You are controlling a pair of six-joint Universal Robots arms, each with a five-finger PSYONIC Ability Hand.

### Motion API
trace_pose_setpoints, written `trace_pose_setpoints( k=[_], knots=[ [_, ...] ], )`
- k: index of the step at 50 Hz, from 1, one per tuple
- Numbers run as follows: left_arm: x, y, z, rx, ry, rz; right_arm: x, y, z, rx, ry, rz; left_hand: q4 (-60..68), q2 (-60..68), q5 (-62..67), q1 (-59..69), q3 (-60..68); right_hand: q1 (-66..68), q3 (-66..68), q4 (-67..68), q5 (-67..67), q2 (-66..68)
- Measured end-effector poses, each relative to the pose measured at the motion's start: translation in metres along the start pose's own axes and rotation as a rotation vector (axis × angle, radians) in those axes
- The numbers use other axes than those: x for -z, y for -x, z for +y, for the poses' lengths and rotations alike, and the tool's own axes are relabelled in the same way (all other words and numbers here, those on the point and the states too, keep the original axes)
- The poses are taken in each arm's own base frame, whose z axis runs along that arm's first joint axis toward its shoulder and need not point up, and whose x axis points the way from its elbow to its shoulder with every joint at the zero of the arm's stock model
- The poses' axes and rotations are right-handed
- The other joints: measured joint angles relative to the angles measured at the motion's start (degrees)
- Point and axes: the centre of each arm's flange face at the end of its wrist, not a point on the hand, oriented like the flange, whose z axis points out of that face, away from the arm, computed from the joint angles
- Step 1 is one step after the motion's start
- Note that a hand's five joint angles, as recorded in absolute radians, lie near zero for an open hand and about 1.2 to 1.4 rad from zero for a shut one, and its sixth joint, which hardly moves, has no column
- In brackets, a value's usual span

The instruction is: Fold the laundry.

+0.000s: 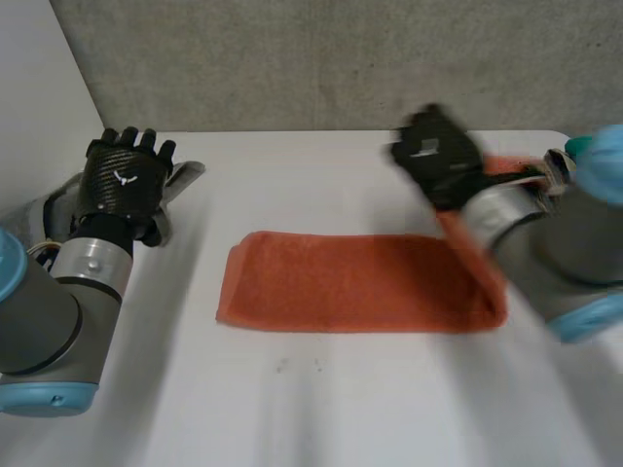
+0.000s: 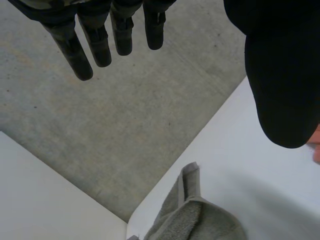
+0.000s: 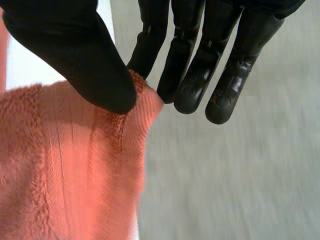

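An orange towel (image 1: pixel 350 282) lies as a long folded strip across the middle of the white table (image 1: pixel 321 409). Its right end is lifted off the surface. My right hand (image 1: pixel 440 156) is up behind that end, and in the right wrist view its thumb (image 3: pixel 75 55) pinches a corner of the orange towel (image 3: pixel 70 170) against the fingers (image 3: pixel 200 65). My left hand (image 1: pixel 122 180) is raised at the table's far left, away from the orange towel, its fingers (image 2: pixel 100 40) straight and holding nothing.
A grey towel (image 1: pixel 183 178) lies by the left hand at the table's back left corner. A grey concrete wall (image 1: pixel 341 58) runs behind the table.
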Motion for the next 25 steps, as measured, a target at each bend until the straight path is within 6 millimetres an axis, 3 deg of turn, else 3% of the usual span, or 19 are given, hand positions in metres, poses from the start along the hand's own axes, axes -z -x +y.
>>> trace_pose_setpoints(
  k=[3, 7, 8, 9, 10, 12, 15, 17, 19, 20, 21, 22, 23, 25],
  knots=[
    [0.001, 0.003, -0.001, 0.014, 0.0, -0.005, -0.01, 0.032, -0.034, 0.002, -0.113, -0.044, 0.0, 0.0, 0.0, -0.01, 0.0, 0.0, 0.0, 0.0, 0.0, 0.0],
    [0.004, 0.002, -0.001, 0.032, 0.006, 0.0, -0.02, 0.097, -0.076, -0.006, -0.267, -0.146, 0.0, 0.0, 0.0, -0.01, 0.0, 0.0, 0.0, 0.0, 0.0, 0.0],
    [0.005, 0.002, -0.001, 0.036, 0.008, 0.003, -0.02, 0.112, -0.082, -0.009, -0.293, -0.173, 0.0, 0.0, 0.0, 0.0, 0.0, 0.0, 0.0, 0.0, 0.0, 0.0],
    [0.005, 0.002, -0.001, 0.036, 0.008, 0.003, -0.02, 0.112, -0.082, -0.009, -0.293, -0.173, 0.0, 0.0, 0.0, 0.0, 0.0, 0.0, 0.0, 0.0, 0.0, 0.0],
    [0.006, 0.0, 0.0, 0.04, 0.012, 0.008, -0.02, 0.146, -0.091, -0.014, -0.349, -0.237, 0.0, 0.0, 0.0, 0.0, 0.0, 0.0, 0.0, 0.0, 0.0, 0.0],
    [0.006, 0.0, 0.0, 0.041, 0.012, 0.01, -0.019, 0.153, -0.093, -0.015, -0.36, -0.251, 0.0, 0.0, 0.0, 0.0, 0.0, 0.0, 0.0, 0.0, 0.03, 0.0],
    [0.007, -0.003, 0.0, 0.044, 0.014, 0.019, -0.012, 0.193, -0.099, -0.026, -0.422, -0.339, 0.0, 0.0, 0.0, -0.01, 0.0, 0.0, -0.2, -0.22, 0.07, -0.09],
    [0.007, -0.003, 0.0, 0.044, 0.013, 0.021, -0.009, 0.202, -0.1, -0.03, -0.435, -0.36, 0.0, 0.0, 0.0, -0.01, 0.0, -3.36, -3.13, -3.3, -2.72, -3.88],
    [0.006, -0.004, -0.001, 0.044, 0.007, 0.021, -0.007, 0.206, -0.101, -0.033, -0.442, -0.37, 0.0, 0.0, 0.0, -0.01, 0.0, -23.41, -23.66, -23.78, -22.54, -24.0],
    [0.005, -0.004, -0.002, 0.044, 0.006, 0.021, -0.006, 0.206, -0.102, -0.034, -0.441, -0.37, 0.0, 0.0, 0.0, -0.01, 0.0, -23.41, -23.66, -23.78, -22.54, -24.0],
    [0.004, -0.003, -0.003, 0.044, 0.001, 0.019, -0.006, 0.203, -0.103, -0.034, -0.435, -0.36, 0.0, 0.0, 0.0, -0.01, 0.0, -38.36, -42.84, -42.9, -41.72, -43.35],
    [0.004, -0.003, -0.004, 0.044, -0.004, 0.018, -0.007, 0.199, -0.104, -0.035, -0.426, -0.347, 0.0, 0.0, 0.0, -0.01, 0.0, -43.04, -51.06, -51.17, -49.5, -50.93],
    [0.004, -0.003, -0.004, 0.044, -0.004, 0.018, -0.007, 0.199, -0.104, -0.035, -0.426, -0.347, 0.0, 0.0, 0.0, -0.01, 0.0, -43.04, -51.06, -51.17, -49.5, -50.93],
    [0.001, -0.003, -0.01, 0.046, -0.024, 0.017, -0.009, 0.181, -0.103, -0.053, -0.362, -0.29, 0.0, 0.0, 0.0, -0.01, 0.0, -44.81, -55.78, -54.84, -53.1, -54.92]
  ],
)
